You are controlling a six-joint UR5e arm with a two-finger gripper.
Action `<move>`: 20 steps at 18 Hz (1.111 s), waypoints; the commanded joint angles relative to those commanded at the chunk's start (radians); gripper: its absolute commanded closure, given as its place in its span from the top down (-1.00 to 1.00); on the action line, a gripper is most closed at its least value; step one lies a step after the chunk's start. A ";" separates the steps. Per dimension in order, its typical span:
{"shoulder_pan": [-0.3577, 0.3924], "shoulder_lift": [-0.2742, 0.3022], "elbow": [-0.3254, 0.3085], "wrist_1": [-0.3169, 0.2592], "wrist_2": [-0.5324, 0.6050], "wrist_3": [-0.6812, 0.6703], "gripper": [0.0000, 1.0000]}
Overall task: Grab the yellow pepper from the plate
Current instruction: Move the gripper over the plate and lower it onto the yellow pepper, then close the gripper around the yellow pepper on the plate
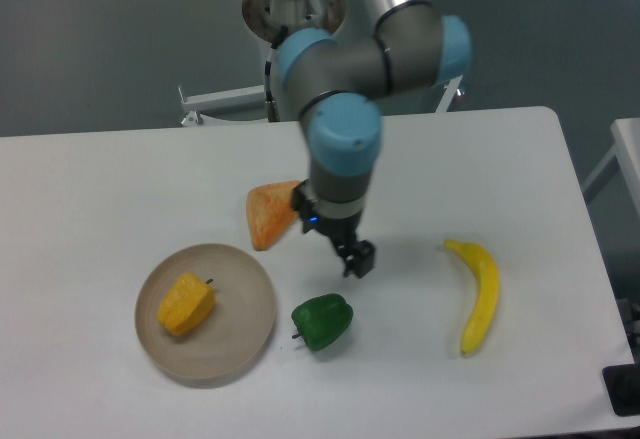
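Above the middle of the white table (120, 179), the UR5e arm's gripper (357, 258) hangs with its dark fingers pointing down; from this angle the fingers read as two separate dark tips, parted with a gap between them, and nothing appears to be in them. Just below the gripper in the picture, and a little to the picture's left, sits a green pepper (322, 323); behind the wrist, partly hidden by it, lies a pale-orange wedge (268, 215).

The yellow pepper (187, 304) rests on the plate (250, 304), left of the plate's middle, well apart from the gripper toward the lower left of the picture. Its long axis runs on a slant, from lower left up to a short dark stem at its upper right, the end turned toward the gripper.

Judging by the layout, the reach must cross toward the lower left, passing between the wedge and the green pepper, which stands just beside the plate's rim. Bare plate surrounds the yellow pepper on every side, leaving room for fingers to descend. A banana (480, 295) lies far off on the other side, out of the way.
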 joint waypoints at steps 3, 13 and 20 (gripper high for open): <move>-0.071 -0.008 -0.003 0.011 -0.002 -0.045 1.00; -0.203 -0.092 -0.008 0.129 0.006 -0.335 1.00; -0.213 -0.120 -0.002 0.129 0.006 -0.376 1.00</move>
